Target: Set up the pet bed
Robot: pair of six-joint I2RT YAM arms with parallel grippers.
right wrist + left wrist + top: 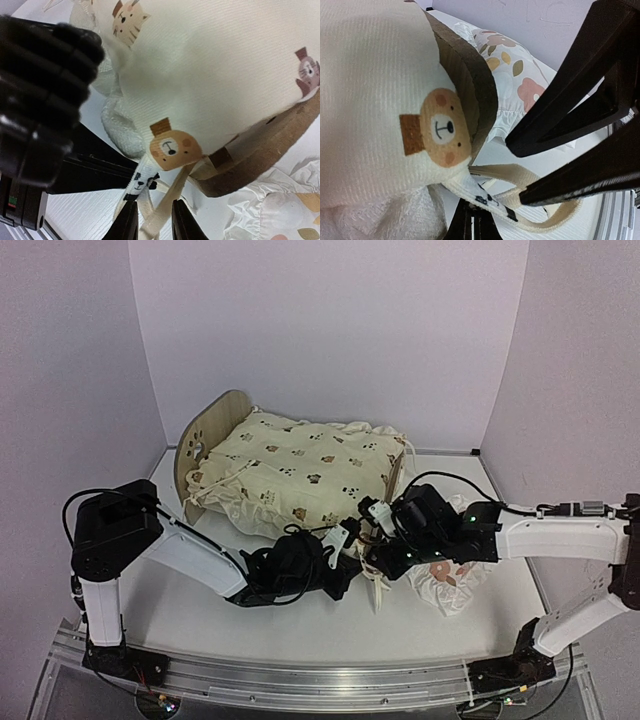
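The pet bed [205, 440] stands at the back left with its headboard on the left. A cream animal-print cushion [300, 465] lies on it. Both grippers meet at the cushion's near corner by the footboard [270, 150]. My right gripper [154, 220] is partly open around the cushion's tie strings [167, 202], which run down between its fingers. My left gripper [472, 220] is shut, with its tips against the panda-print string [487, 200]. I cannot tell whether it pinches that string. In the top view the left gripper [345, 540] and right gripper [375, 515] nearly touch.
A white ruffled pillow with flowers [450, 585] lies on the table under the right arm, beside the footboard. One loose tie string [378, 590] hangs toward the front. White walls close in the back and both sides.
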